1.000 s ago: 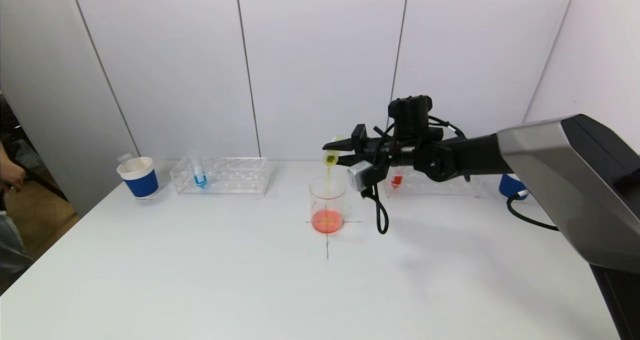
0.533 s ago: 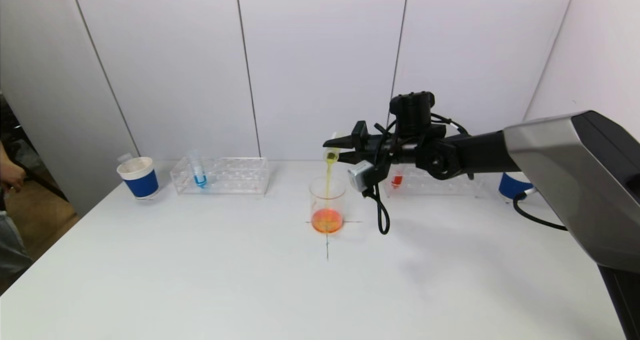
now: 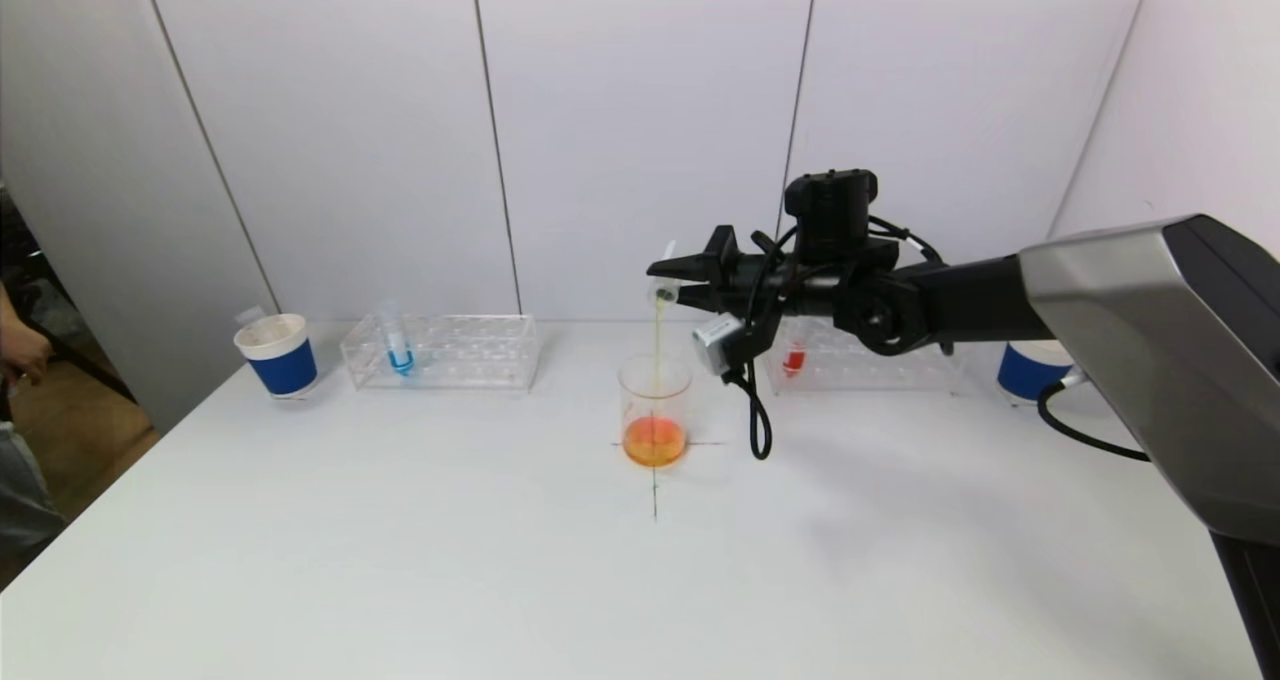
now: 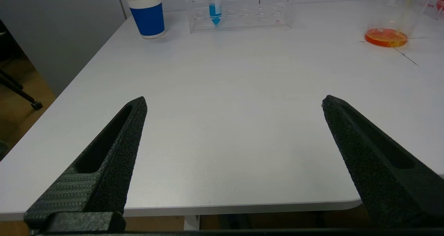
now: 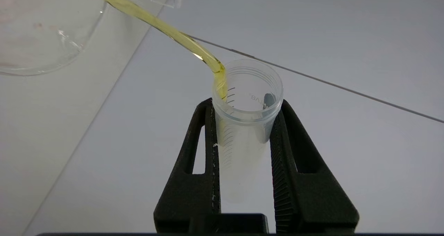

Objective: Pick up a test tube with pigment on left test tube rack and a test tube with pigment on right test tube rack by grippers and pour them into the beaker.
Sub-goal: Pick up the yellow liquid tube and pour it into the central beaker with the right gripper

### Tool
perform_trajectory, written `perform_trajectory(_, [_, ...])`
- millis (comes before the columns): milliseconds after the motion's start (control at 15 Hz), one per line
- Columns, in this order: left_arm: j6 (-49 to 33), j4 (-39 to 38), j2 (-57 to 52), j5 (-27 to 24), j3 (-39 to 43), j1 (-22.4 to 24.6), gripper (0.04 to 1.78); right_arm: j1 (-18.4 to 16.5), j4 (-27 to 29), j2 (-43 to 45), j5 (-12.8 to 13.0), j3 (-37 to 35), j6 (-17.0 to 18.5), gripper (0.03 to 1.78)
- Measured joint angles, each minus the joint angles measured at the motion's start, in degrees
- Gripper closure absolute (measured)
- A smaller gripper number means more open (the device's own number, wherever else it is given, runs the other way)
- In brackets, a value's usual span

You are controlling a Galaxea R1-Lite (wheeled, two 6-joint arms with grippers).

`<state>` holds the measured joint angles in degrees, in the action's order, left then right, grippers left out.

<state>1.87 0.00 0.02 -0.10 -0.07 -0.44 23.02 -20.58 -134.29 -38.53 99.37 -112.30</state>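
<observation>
One tube (image 5: 242, 125) is pinched in the right gripper (image 3: 672, 282), tipped above the beaker (image 3: 655, 410) at table centre; a thin yellow stream (image 3: 658, 345) is being poured into the orange liquid there. Tube is seen nearly emptied in the right wrist view. Left gripper (image 4: 232, 132) is parked off the near table edge, jaws spread wide, nothing held. Blue tube (image 3: 396, 340) is left standing in the left rack (image 3: 440, 352). Pour step judged almost done; next, draining must be finished and the tube righted, then taken away.
</observation>
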Motion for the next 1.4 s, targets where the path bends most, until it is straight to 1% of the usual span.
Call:
perform_trajectory(267, [0.0,0.0,0.0,0.0,0.0,0.0,0.06,0.1,-0.5,0.5,1.1,-1.5,-3.0,1.33])
perform_trajectory(400, [0.0,0.0,0.0,0.0,0.0,0.0,0.06,0.3,-0.5,0.9,1.8,-1.9,-3.7,1.33])
perform_trajectory(600, [0.0,0.0,0.0,0.0,0.0,0.0,0.06,0.8,-0.5,1.4,2.0,-2.6,-4.8,1.33])
perform_trajectory(800, [0.0,0.0,0.0,0.0,0.0,0.0,0.06,0.9,-0.5,1.6,1.9,-2.8,-5.2,1.33])
perform_trajectory(1200, [0.0,0.0,0.0,0.0,0.0,0.0,0.06,0.9,-0.2,1.9,2.1,-2.9,-4.5,1.33])
perform_trajectory(1267, [0.0,0.0,0.0,0.0,0.0,0.0,0.06,0.8,0.0,2.2,2.1,-2.5,-3.8,1.33])
perform_trajectory(1400, [0.0,0.0,0.0,0.0,0.0,0.0,0.06,0.6,0.0,2.9,2.0,-2.0,-0.4,1.33])
